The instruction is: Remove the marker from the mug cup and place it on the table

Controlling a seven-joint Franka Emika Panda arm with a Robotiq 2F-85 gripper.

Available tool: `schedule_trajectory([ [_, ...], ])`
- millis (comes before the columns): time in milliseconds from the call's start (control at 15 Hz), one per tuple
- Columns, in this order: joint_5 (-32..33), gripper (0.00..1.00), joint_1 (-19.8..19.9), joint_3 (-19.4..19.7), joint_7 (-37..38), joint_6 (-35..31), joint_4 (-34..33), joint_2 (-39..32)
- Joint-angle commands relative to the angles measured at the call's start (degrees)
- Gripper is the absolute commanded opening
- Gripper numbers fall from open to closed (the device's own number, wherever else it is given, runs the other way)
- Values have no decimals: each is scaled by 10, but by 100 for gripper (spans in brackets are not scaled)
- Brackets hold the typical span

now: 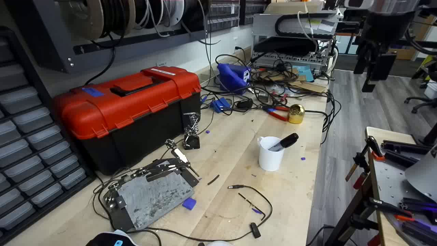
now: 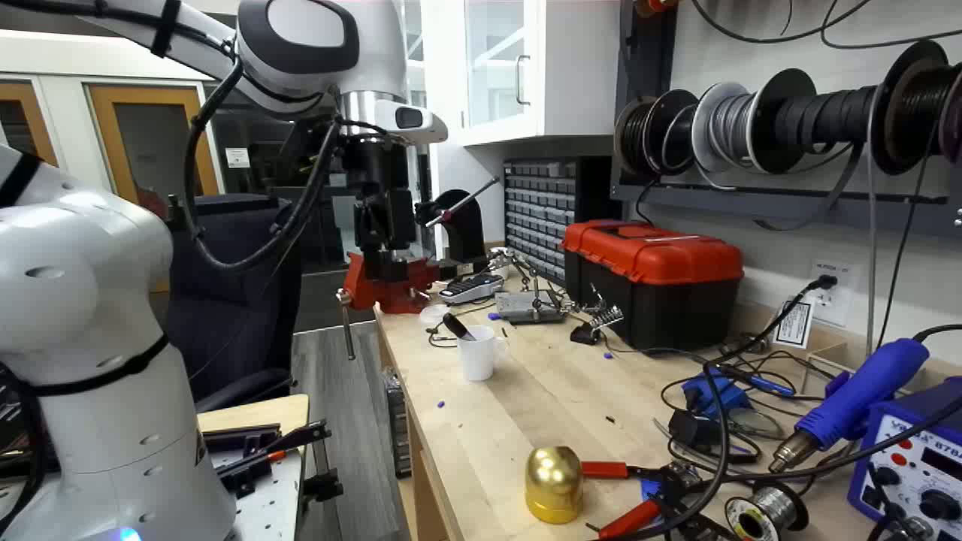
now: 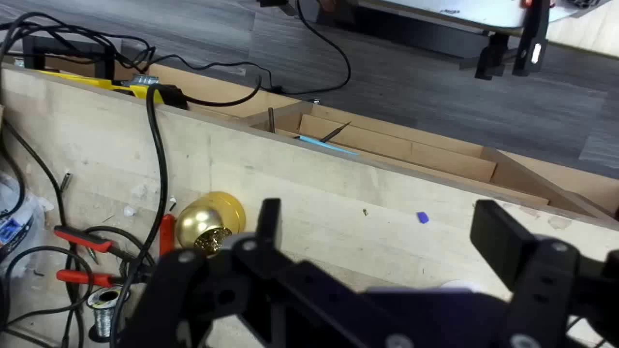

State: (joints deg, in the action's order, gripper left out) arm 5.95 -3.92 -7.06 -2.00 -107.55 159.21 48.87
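Observation:
The white mug cup [image 1: 270, 160] stands upright on the wooden table [image 1: 235, 150]; it also shows in an exterior view [image 2: 477, 361]. The marker [image 1: 289, 140], with black cap and grey body, leans in the cup, its cap sticking out above the rim; it also shows in an exterior view [image 2: 455, 326]. My gripper [image 1: 370, 77] is high above the cup's level and apart from it, also seen in an exterior view [image 2: 394, 263]. In the wrist view the gripper [image 3: 379, 215] is open, with nothing between its fingers. A white rounded edge [image 3: 459, 285], perhaps the cup, is mostly hidden there.
A red toolbox [image 1: 136, 102] stands along the wall. A gold cleaner pot [image 2: 554, 485] and red-handled pliers [image 2: 605, 470] lie near the table's edge. A metal helping-hands stand [image 1: 155, 194] and a black cable [image 1: 254, 229] lie on the table. A red vise [image 2: 391, 285] is at the far end.

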Motion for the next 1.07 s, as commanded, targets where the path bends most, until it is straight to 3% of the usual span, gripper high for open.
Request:
schedule_trajectory([
  [0, 5, 100, -8, 7, 5, 2, -1, -1],
  [533, 2, 100, -8, 9, 5, -1, -2, -3],
  [1000, -47, 100, -6, 36, 9, -41, -14, -37],
])
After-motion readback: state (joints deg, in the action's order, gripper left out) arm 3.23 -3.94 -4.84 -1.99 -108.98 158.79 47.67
